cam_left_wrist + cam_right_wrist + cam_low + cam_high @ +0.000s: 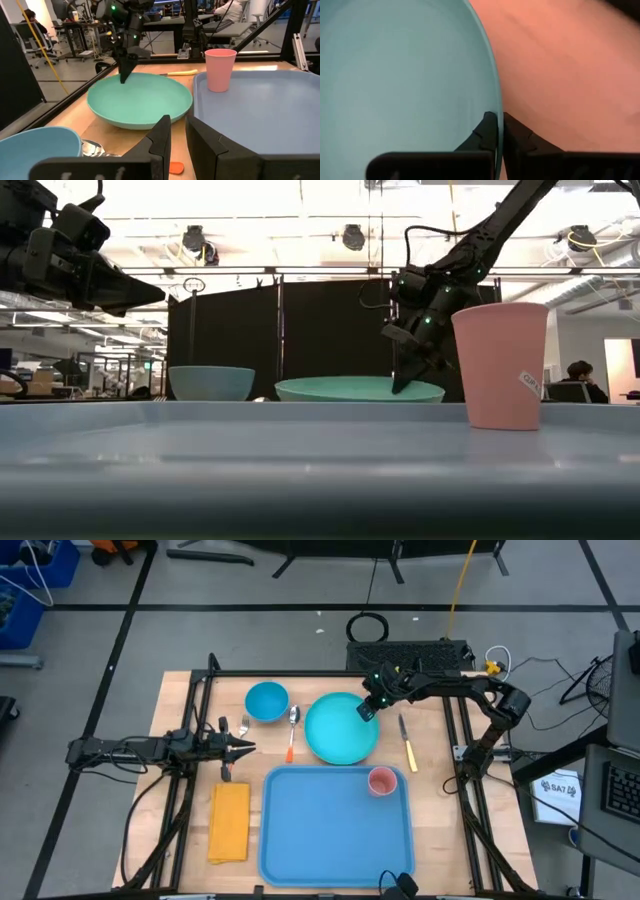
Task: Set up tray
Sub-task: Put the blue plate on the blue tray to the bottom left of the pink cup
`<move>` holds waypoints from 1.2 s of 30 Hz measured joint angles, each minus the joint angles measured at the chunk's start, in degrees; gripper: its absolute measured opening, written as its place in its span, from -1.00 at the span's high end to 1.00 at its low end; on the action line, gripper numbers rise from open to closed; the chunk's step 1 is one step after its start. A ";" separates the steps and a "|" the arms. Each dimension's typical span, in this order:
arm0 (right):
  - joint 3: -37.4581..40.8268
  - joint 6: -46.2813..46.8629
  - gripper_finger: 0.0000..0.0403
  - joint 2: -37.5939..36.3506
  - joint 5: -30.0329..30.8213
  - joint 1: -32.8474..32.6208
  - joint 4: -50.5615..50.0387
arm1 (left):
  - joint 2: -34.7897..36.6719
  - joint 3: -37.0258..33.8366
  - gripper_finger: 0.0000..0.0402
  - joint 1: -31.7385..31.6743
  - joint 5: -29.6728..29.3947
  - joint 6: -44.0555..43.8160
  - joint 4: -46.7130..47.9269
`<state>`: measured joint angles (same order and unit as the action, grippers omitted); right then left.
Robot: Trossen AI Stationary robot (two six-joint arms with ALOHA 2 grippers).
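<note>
On the worktop (185, 700), my right hand (367, 712) pinches the far rim of the turquoise plate (335, 732); the blue tray (320, 825) lies just in front, carrying 1 pink cup (382, 781); my left hand (243, 748) hovers nearly closed, empty, beside the fork (228, 730).

The right tool (408, 380) points down, clamped on the far rim of the turquoise plate (350, 389). A pink cup (499, 365) stands on the blue tray (250, 450) nearer than the tool; a blue bowl (211, 383) sits left of the plate.
</note>
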<state>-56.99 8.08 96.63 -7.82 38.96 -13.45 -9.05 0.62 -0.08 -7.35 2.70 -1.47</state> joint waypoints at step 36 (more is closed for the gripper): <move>0.06 9.01 1.00 -23.36 -5.91 -26.12 6.35 | -0.01 0.00 0.69 0.00 -0.02 0.04 -0.03</move>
<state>-56.93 17.09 73.27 -13.73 12.85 -7.10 -9.06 0.62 -0.08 -7.38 2.74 -1.50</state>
